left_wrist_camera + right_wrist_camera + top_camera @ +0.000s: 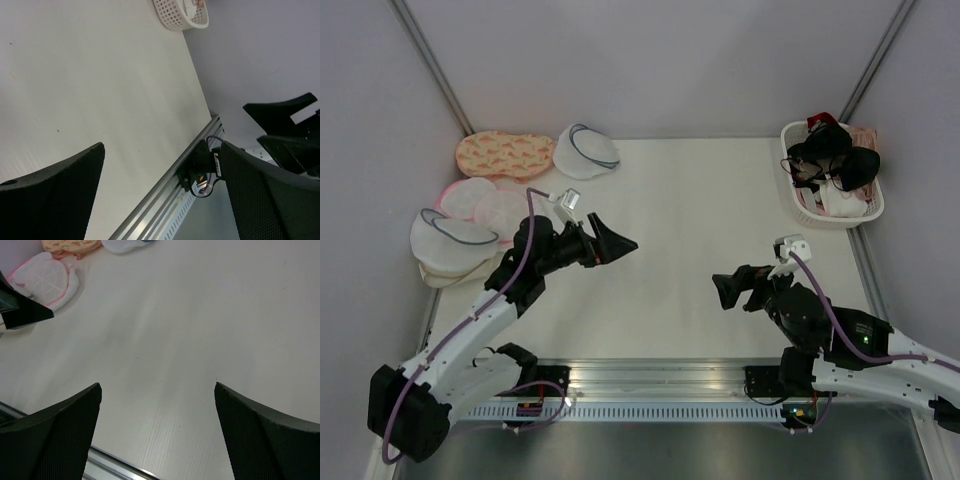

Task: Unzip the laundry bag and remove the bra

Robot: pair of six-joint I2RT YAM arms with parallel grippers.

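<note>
both the left end effector [617, 246] and right end effector [726, 291] hang released, grasping nothing. the laundry bag [585, 152] lies well beyond the left one, apparently zipped, its bra hidden. a lookalike bag [450, 232] behind that end effector invites a wrong grab.

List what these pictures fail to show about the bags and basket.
Top view: what the far laundry bag or the near laundry bag holds; the mesh is too small to see through.
Top view: the basket contents, tangled and too small to sort.
Left wrist view: the basket, cut off by the top edge.
Right wrist view: the far laundry bag, cut off by the top edge.
</note>
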